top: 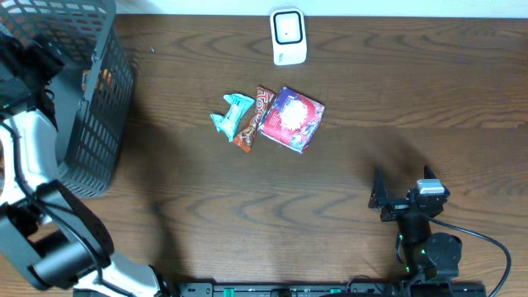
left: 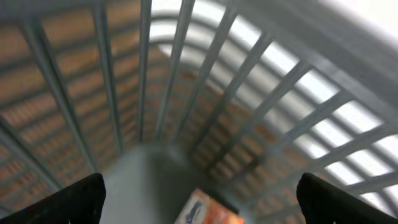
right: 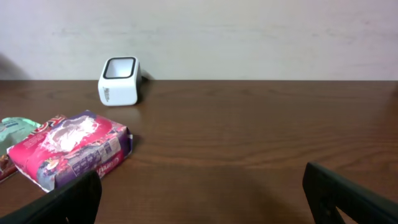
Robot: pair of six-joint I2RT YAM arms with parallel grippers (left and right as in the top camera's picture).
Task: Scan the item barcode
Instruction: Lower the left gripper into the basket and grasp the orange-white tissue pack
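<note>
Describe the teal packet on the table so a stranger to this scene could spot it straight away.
Near the middle of the dark wooden table, in front of the white scanner, three packets lie side by side. The teal packet is at the end nearest the grey mesh basket. It alone is teal and crinkled, beside a brown bar and a red pack.

The left wrist view is blurred throughout: the basket bars are soft, and the orange packet on its floor is cut off by the bottom edge, its print unreadable. In the right wrist view, the teal packet and brown bar run off the left edge. The right gripper shows only 2 dark fingertips at the bottom corners.
</note>
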